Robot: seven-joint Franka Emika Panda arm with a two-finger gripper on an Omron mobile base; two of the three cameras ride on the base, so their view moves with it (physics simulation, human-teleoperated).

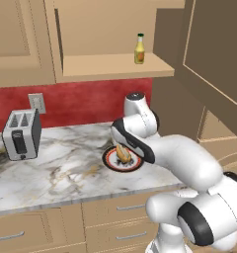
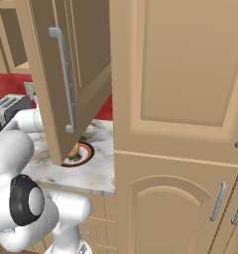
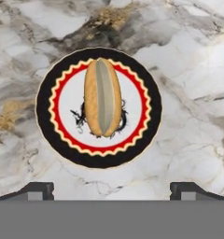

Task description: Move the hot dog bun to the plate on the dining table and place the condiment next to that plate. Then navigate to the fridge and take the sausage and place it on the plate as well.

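Hand view: tool (image 3: 112, 189) hangs straight over the plate (image 3: 46, 126), jaws wide apart, nothing in them. The hot dog bun (image 3: 102, 97) lies flat in the plate's white centre, split side up, clear of both tips.

Left base view: plate and bun sit on the marble counter (image 1: 51, 173), just under the arm's wrist; toaster (image 1: 20, 134) well off to the left. The condiment (image 1: 139, 49) stands upright on the open cabinet shelf (image 1: 105, 64) above and behind.

My read: bun step looks done, bottle is next. Risks:
- reach goes up past the open cabinet door (image 2: 61, 74) (it hangs close over the plate in the right base view), so the elbow could clip it
- bottle is narrow and tall, an off-centre pinch would tip it on the shelf
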